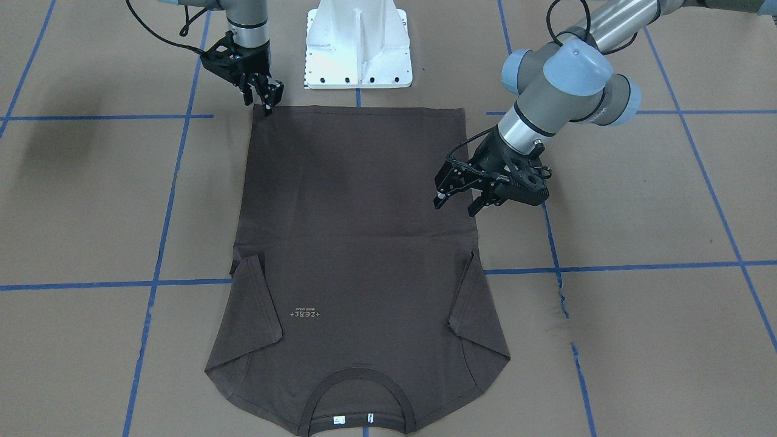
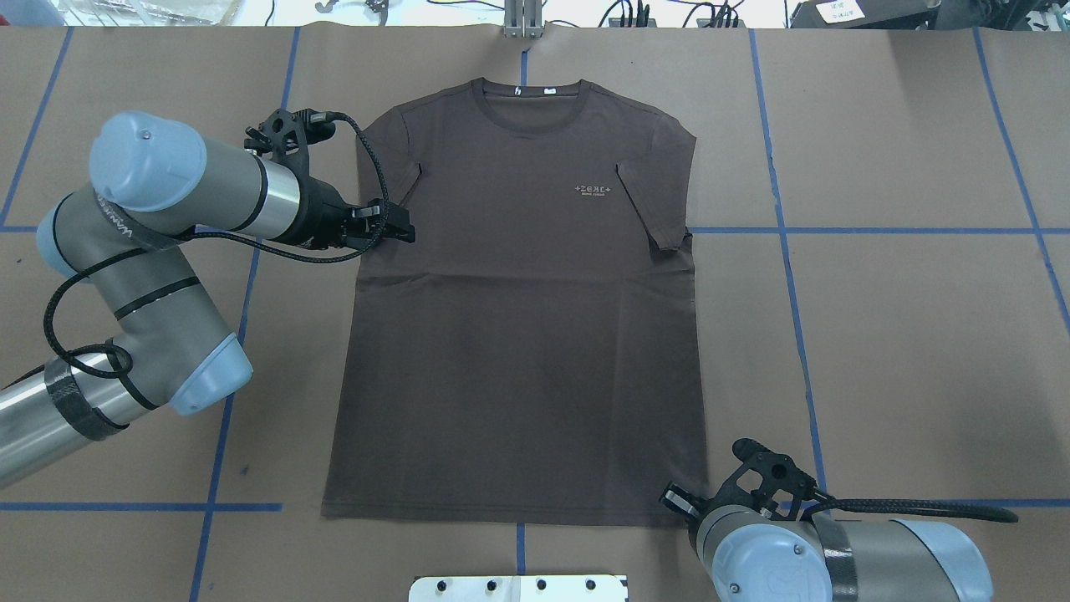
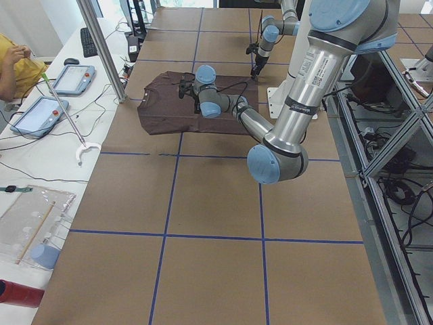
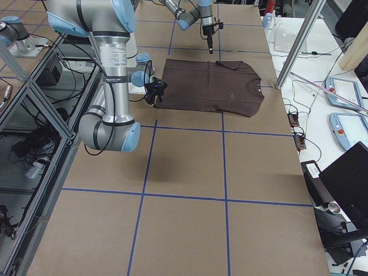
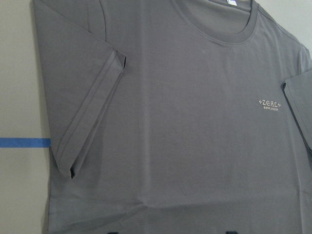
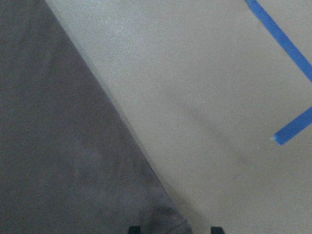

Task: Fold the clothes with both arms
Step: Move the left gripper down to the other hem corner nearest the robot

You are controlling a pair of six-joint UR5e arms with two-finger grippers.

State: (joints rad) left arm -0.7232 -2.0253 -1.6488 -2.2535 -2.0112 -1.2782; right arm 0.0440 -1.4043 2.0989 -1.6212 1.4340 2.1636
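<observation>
T-shirt (image 2: 518,318) lies flat and unfolded on the table (image 2: 878,334); left end effector (image 1: 456,205) gapes wide at its side, right end effector (image 1: 268,102) parted over a hem corner. No fold yet made.

Left gripper (image 1: 455,207): held low, tilted downward — fingers spread wide.
Right gripper (image 1: 264,102): pointing straight down, fingers narrowly parted.

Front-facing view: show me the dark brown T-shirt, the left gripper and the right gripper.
dark brown short-sleeved T-shirt (image 1: 358,200), front-facing view, middle of its body.
black two-finger left gripper (image 1: 455,207), front-facing view, midway between its fingertips.
black two-finger right gripper (image 1: 264,100), front-facing view, midway between its fingertips.
</observation>
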